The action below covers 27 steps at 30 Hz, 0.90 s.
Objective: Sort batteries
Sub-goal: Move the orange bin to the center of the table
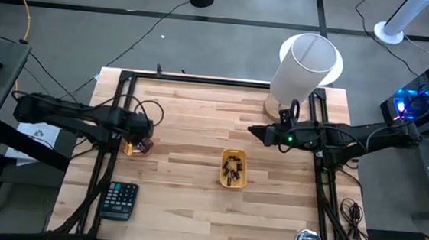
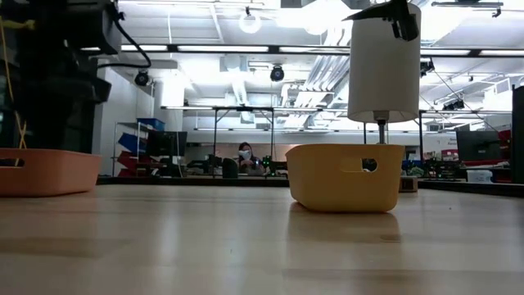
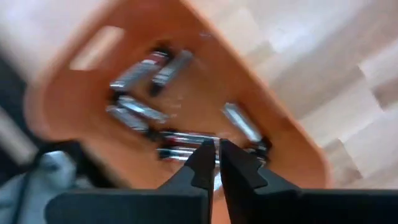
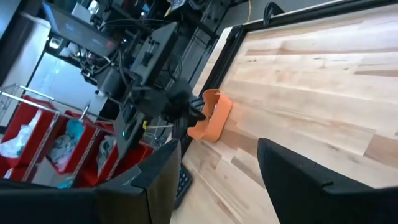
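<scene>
Hovering over the orange tray (image 1: 137, 146) at the left of the high view, the left gripper (image 3: 216, 163) has its fingers drawn nearly together with only a thin slit between them; something pale shows in that slit, but whether it is a battery cannot be told. Several silvery-grey batteries (image 3: 140, 70) lie loose on the tray's floor just under the fingertips. The yellow tray (image 1: 233, 170), at the middle of the desk (image 1: 186, 187), holds a cluster of dark batteries (image 1: 232, 167). The right gripper (image 4: 214, 168) waits above and to the right of the yellow tray with its fingers about half open and nothing between them. Judging by this, the step in hand is a drop-off or pick at the orange tray; the next move likely calls for lifting clear of the tray's rim without dragging the batteries inside.
</scene>
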### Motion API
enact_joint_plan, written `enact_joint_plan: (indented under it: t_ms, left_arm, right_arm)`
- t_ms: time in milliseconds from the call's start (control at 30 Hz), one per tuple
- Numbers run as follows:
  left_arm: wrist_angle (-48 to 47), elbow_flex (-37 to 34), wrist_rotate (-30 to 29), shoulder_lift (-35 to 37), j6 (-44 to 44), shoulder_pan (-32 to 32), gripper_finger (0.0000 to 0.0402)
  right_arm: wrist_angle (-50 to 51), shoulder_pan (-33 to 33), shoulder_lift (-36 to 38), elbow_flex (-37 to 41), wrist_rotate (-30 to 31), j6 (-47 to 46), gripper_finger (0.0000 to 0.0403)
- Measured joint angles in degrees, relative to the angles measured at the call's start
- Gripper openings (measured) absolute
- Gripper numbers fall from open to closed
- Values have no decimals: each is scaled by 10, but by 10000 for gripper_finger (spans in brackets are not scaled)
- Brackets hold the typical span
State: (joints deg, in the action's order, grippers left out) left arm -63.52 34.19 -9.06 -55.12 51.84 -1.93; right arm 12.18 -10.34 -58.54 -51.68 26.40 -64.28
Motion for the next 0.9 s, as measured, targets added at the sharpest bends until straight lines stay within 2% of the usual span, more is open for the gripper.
enact_joint_plan:
  t_ms: [233,400,567,767,900]
  left_arm:
    - [70,-27,10,-50,-26,25,1]
    - [150,-26,-2,-112,-85,23,0]
    - [245,-21,18,-181,-84,23,0]
    - [282,68,25,-271,-88,35,0]
    - [311,151,21,-336,-128,50,0]
  right_arm:
    - [1,-2,0,0,-6,21,209]
    - [1,-2,0,0,-38,63,209]
    - [2,-2,4,0,-85,108,209]
    - [33,-2,32,0,-97,134,209]
    - [87,-2,62,0,-97,138,209]
